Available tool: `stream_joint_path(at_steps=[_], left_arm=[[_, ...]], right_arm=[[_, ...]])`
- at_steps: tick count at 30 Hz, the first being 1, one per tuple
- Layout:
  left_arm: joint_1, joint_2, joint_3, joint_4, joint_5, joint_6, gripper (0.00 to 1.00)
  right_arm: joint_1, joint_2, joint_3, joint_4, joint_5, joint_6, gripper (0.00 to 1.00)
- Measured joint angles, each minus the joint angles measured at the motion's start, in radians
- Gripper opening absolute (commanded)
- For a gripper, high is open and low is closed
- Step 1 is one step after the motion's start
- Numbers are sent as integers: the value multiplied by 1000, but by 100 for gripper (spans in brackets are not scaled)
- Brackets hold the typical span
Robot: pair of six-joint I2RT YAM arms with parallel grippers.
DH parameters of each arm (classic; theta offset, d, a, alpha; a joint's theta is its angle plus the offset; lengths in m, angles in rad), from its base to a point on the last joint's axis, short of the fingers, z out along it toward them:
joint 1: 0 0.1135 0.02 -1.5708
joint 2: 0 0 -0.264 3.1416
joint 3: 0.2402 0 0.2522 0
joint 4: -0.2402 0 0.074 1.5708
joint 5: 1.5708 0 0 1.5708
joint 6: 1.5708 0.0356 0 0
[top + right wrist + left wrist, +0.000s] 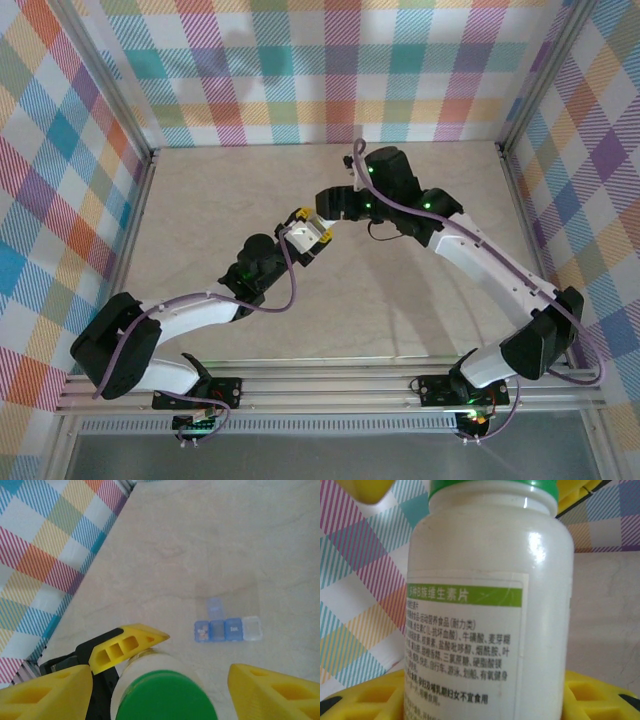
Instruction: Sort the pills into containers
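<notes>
- From the top camera, I see the left pincer (pixel 305 236) out over the middle of the table (pixel 230 190), pinching a white bottle (pixel 299 233) between its yellow fingers.
- The right pincer (pixel 335 205) sits just beside the bottle, on the side away from the arm bases. From this height I cannot tell how its jaws stand.
- Checked walls (pixel 330 70) stand well beyond the bottle on three sides.
- On the left wrist camera, the bottle is upright and very close to the lens.
- It has a green cap (pixel 492 486) at the top edge of the picture.
- A white label (pixel 465 645) runs down its front, with a green band and dark print under it.
- Two yellow fingers show at the bottom of the picture, one on each side of the bottle, and more yellow shows at both top corners.
- The bottle is clamped between them.
- On the right wrist camera, I look straight down onto the green cap.
- My right pincer's two yellow fingers (pixel 45 695) are spread wide, one on each side of the cap.
- Both fingers are clear of the cap, with a gap showing on each side.
- One yellow finger of the left pincer presses against the bottle's shoulder, just left of the cap.
- Beyond the bottle, on the bare table, lies a small blue pill box (pixel 227 629).
- It is a row of four compartments, well apart from the bottle.
- One lid (pixel 215 606) is flipped up, over the second compartment from the left.
- What lies in the compartments is too small for me to tell.
</notes>
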Motion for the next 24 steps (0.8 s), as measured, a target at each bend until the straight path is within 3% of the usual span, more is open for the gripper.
stream_joint_path(at_steps=[18,24], left_arm=[[-7,16,0,0,-61,45,0],[-8,15,-14,36,-62,66,0]], right_arm=[[-5,49,0,-3,-78,54,66],[-7,50,0,-7,-103,61,69]])
